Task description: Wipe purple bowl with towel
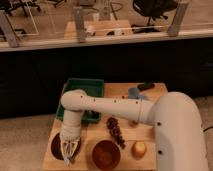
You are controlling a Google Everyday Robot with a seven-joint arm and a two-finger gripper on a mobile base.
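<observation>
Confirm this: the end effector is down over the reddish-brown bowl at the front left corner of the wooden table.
Not quite. In the camera view, the end effector is down over the purple bowl at the front left corner of the wooden table; the reddish-brown bowl sits to its right, untouched.

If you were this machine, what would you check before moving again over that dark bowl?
1. Gripper over the purple bowl: ok, it hangs right above it at the table's front left.
2. Towel in the gripper: cannot tell.
3. Contact with the bowl's surface: cannot tell.
4. Brown bowl apart from the arm: ok, it sits to the side.
5. Green tray out of the way: ok, it lies behind the arm.
</observation>
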